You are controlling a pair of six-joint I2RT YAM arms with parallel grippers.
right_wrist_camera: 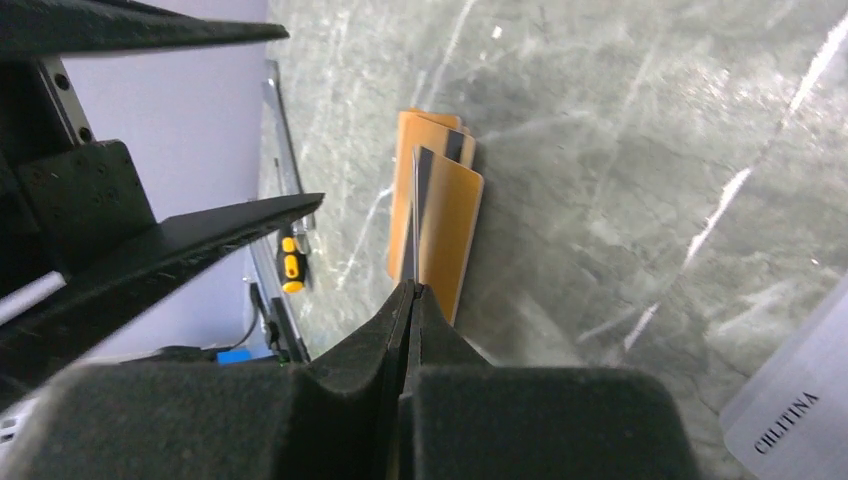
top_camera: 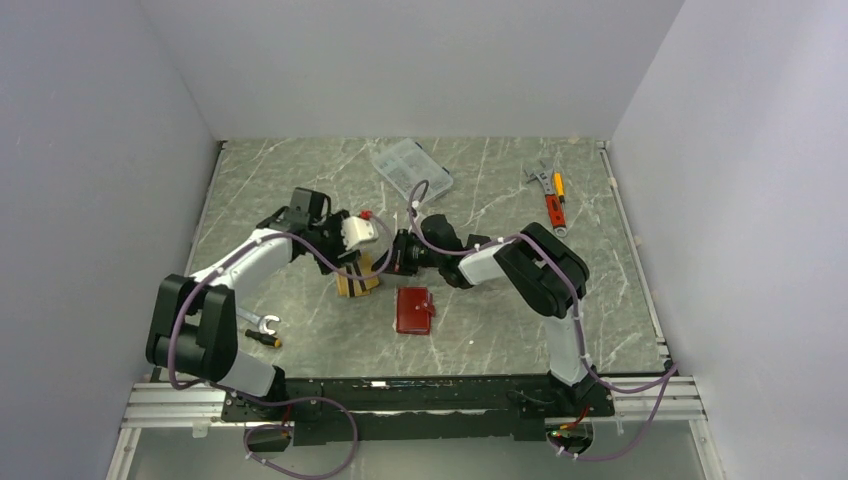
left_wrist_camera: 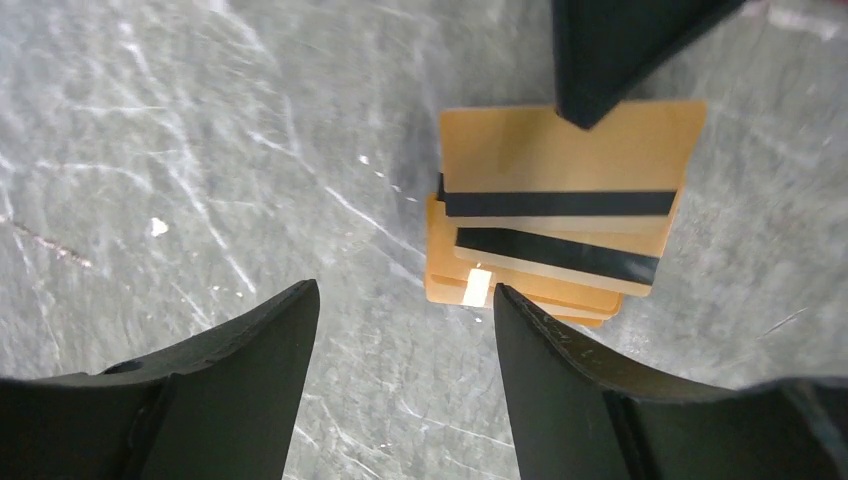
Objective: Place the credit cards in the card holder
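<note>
Slippage is risked: orange-gold striped plastic card (right_wrist_camera: 450, 220) is pinched edge-only by right hand (right_wrist_camera: 410, 290); left hand (left_wrist_camera: 405, 295) is spread apart.

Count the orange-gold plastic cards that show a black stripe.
2, both stacked: the top card, pinched by the right gripper, and the card just under it. Lower cards may hide stripes.

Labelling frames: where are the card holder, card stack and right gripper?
card holder (top_camera: 414, 310), top view, middle of red cover.
card stack (left_wrist_camera: 510, 155), left wrist view, top card's orange face.
right gripper (right_wrist_camera: 410, 288), right wrist view, between closed fingertips.
</note>
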